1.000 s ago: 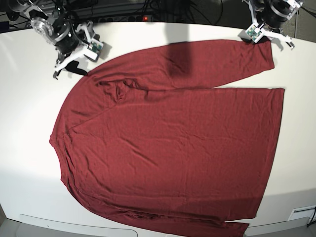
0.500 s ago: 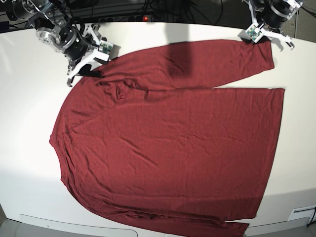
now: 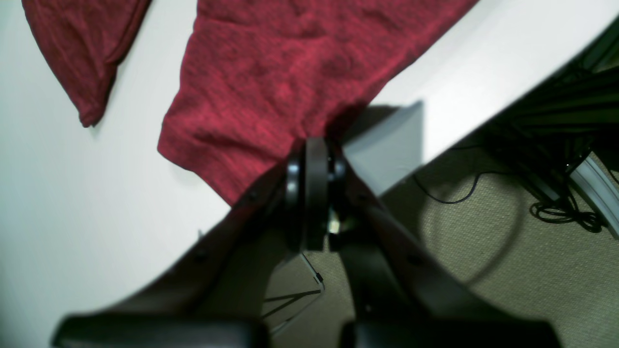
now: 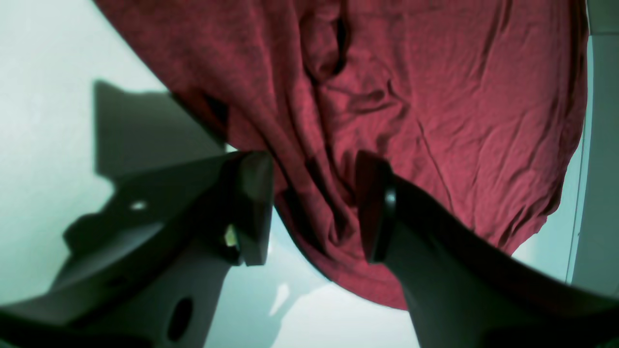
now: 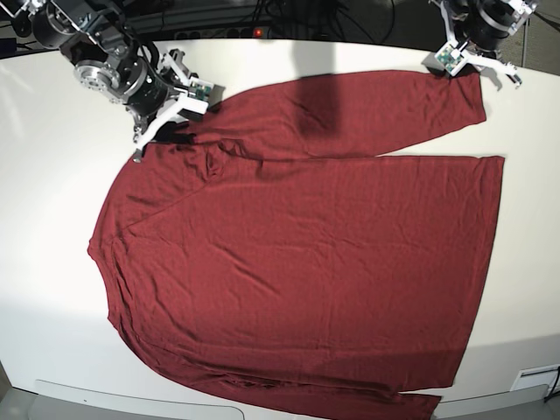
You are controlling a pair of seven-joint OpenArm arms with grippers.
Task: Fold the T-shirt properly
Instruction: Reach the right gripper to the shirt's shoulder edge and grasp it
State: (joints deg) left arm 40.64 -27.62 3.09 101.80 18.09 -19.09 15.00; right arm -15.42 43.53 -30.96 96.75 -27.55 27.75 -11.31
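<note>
The maroon T-shirt lies spread across the white surface; the right claw gapes over its far left shoulder, while the left claw sits clenched at the far right sleeve cuff

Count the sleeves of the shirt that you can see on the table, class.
2. One sleeve lies along the far edge of the T-shirt. The other sleeve runs along the near edge, partly cut off by the frame.
</note>
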